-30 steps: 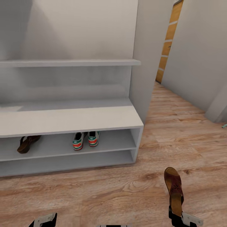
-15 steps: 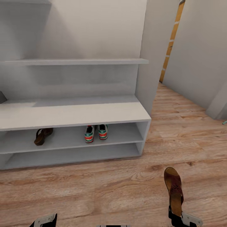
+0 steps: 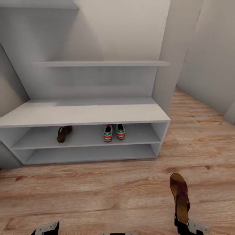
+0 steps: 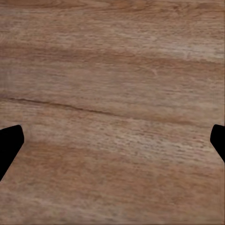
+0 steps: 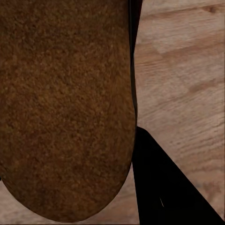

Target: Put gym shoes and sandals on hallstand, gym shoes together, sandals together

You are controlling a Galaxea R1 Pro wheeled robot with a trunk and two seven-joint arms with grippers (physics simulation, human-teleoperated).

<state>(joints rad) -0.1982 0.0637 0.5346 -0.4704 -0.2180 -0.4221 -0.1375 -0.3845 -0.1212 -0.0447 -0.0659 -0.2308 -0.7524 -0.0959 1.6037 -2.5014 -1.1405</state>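
Ahead, light grey hallstand (image 3: 81,114) — white-green gym shoes (image 3: 114,132) side by side on upper open shelf, brown sandal (image 3: 64,133) apart beside them. Right gripper (image 3: 181,219) clamps second brown strappy sandal (image 3: 180,195) above wood-plank floor (image 3: 98,192). Left gripper (image 4: 112,140) spread wide, empty — bare planks between robot and rack.

plain pale grey wall (image 3: 209,58) on the right side, lighter wall (image 3: 124,29) behind w/ soft shadows, thin strip of orange-ish wood, prob a door (image 3: 197,18), peeking out at the upper right btw the two walls
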